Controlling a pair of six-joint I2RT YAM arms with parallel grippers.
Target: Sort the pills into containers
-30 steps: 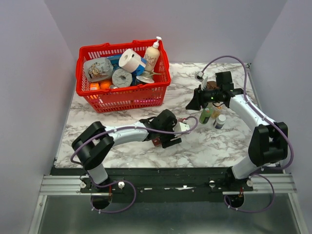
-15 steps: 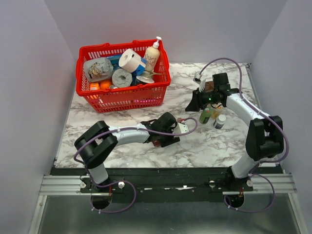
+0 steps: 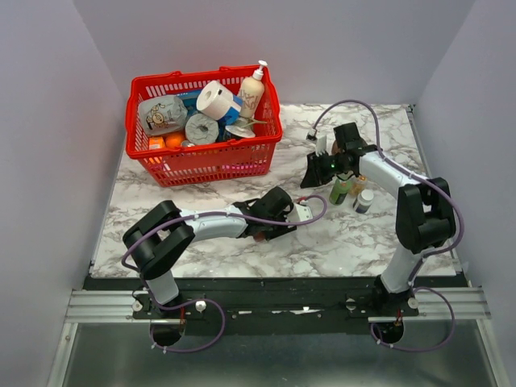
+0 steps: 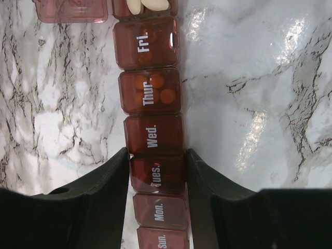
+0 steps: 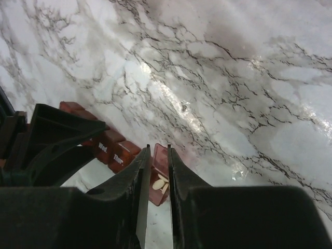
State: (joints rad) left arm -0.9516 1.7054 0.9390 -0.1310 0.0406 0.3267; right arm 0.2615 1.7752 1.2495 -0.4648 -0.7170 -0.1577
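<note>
r arm swung left off the bottles, r jaws nearly shut above pill organizer; l jaws clamp its tues cell.

A long, dark red-brown translucent plastic pill-organizer strip lies flat on the white marble tabletop, with its day-labelled square compartments in one row from Sun. to Fri. The labelled lids are down. The end compartment past Fri. stands open, its lid flipped sideways, holding pale oval pills. Round orange pills show through the Thur. lid.
</note>
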